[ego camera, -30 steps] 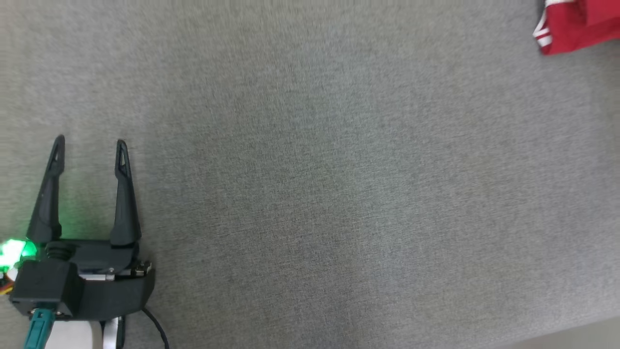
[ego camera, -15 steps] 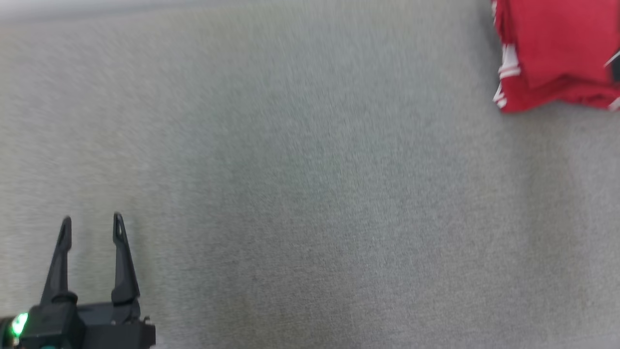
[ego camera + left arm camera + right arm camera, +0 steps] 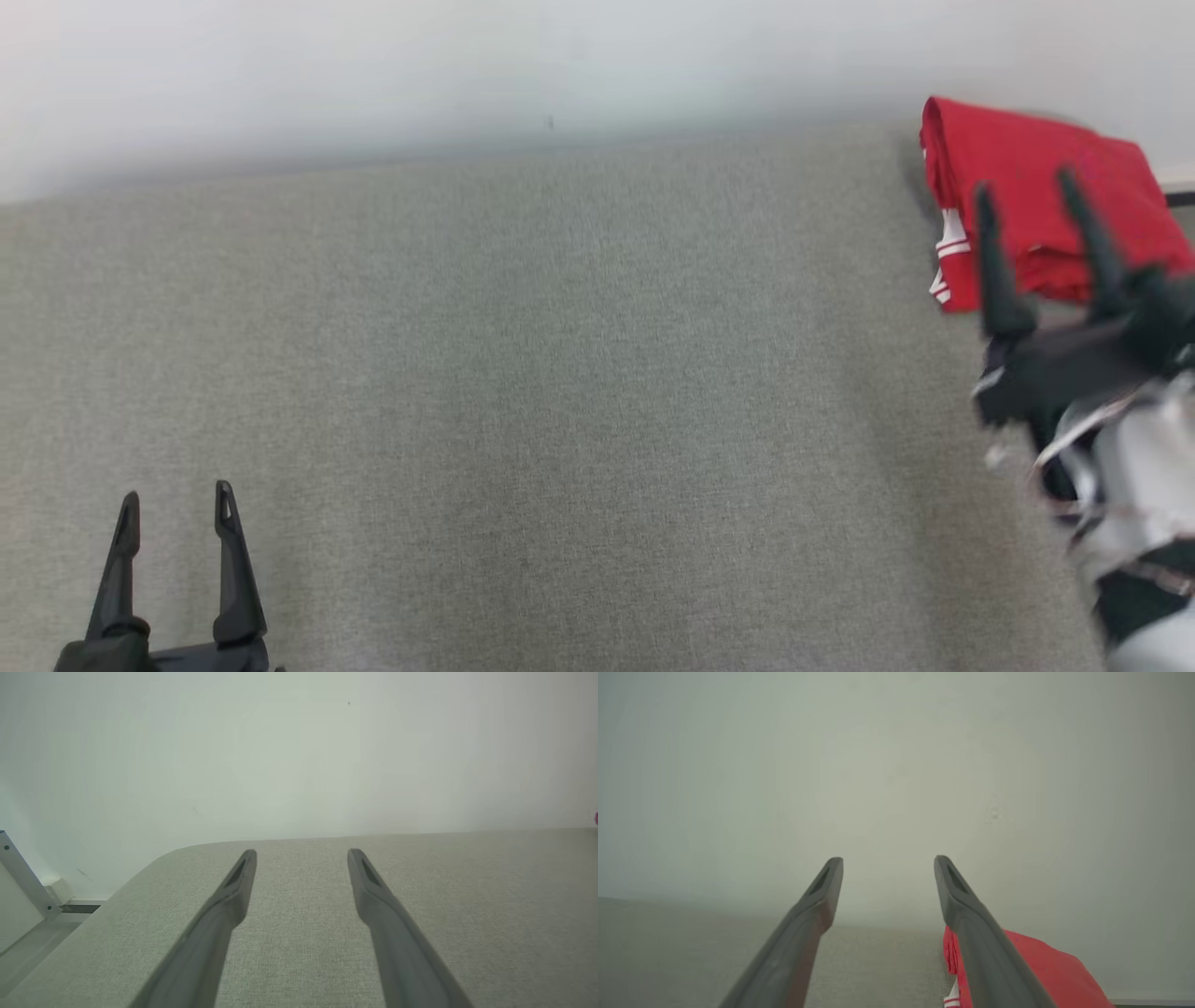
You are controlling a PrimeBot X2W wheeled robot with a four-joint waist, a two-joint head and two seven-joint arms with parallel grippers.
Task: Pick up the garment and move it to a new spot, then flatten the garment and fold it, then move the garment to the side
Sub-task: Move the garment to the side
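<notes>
Soft, even light falls here, without glare and with only faint shadows. The right gripper (image 3: 1022, 185) looks blurred, and the wall (image 3: 896, 765) is hazy, dimmer toward the corners.

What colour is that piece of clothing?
The garment is red with white stripes at one edge, clearest in the head view.
</notes>
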